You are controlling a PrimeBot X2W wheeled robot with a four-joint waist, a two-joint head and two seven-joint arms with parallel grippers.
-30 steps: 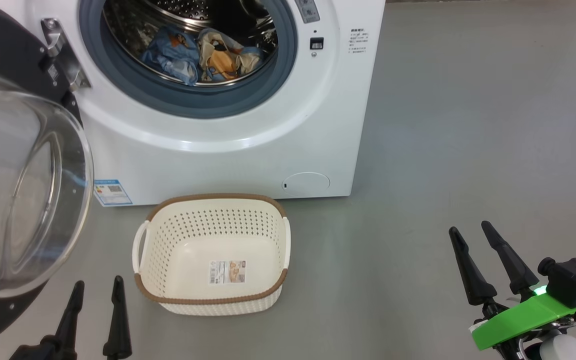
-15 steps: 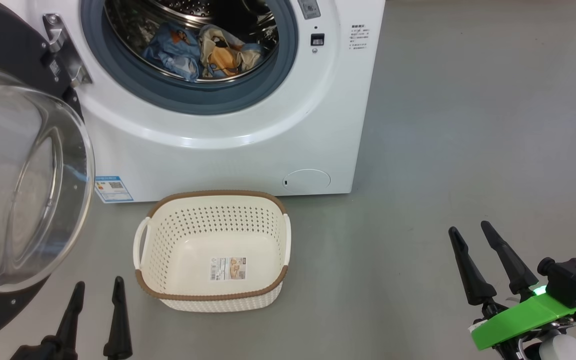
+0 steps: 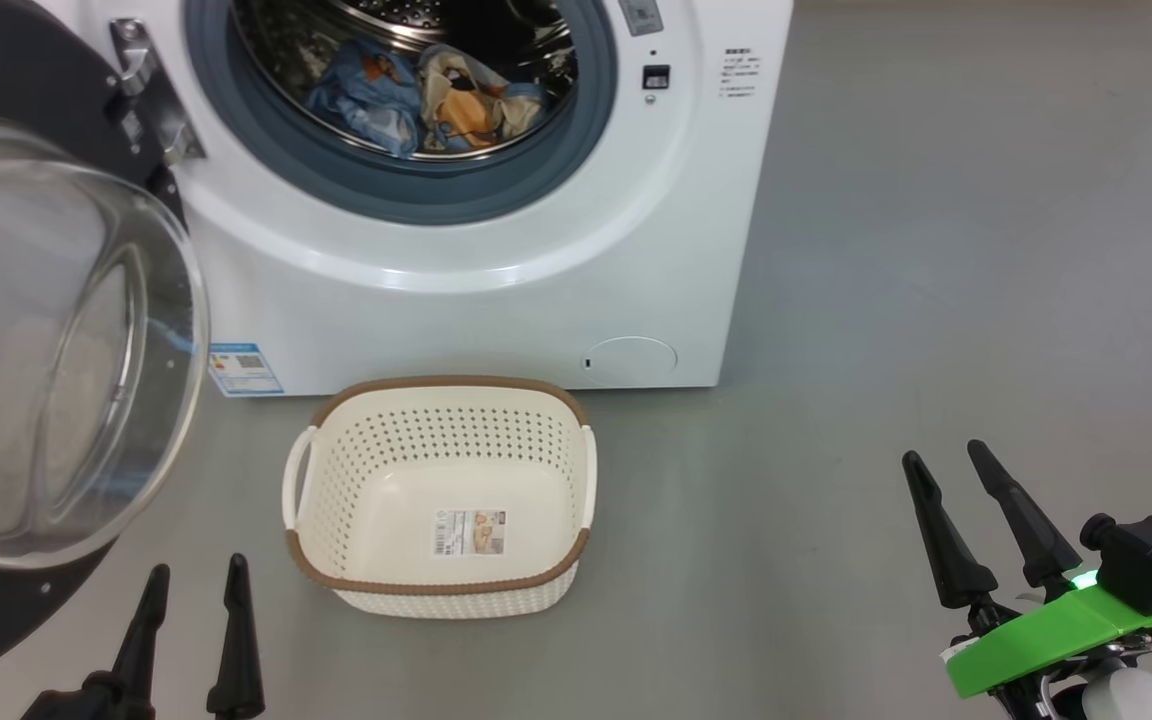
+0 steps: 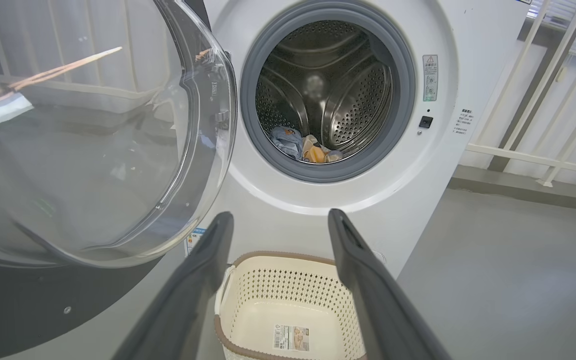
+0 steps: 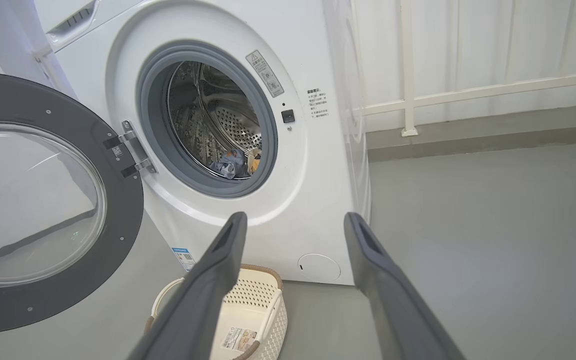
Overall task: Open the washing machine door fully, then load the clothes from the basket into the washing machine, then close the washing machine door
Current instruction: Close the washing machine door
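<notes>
The washing machine (image 3: 496,300) stands in front of me with its door (image 3: 46,340) swung wide open to the left, the glass bowl bulging toward me. Light blue clothes (image 3: 416,100) with orange prints lie in the steel drum (image 4: 328,95). The cream basket (image 3: 441,495) sits on the floor before the machine, with just a paper label on its bottom. My left gripper (image 3: 194,580) is open low at the left, below the door. My right gripper (image 3: 946,463) is open at the lower right, well clear of the basket. Both hold nothing.
Grey floor (image 3: 936,250) stretches to the right of the machine. A white railing (image 5: 468,92) and wall run behind it. The open door (image 5: 33,205) takes up the space left of the basket (image 4: 288,310).
The machine, basket and door have shifted a little right and up in the head picture, so the camera moved. Both grippers have moved a little relative to the basket and the door.
</notes>
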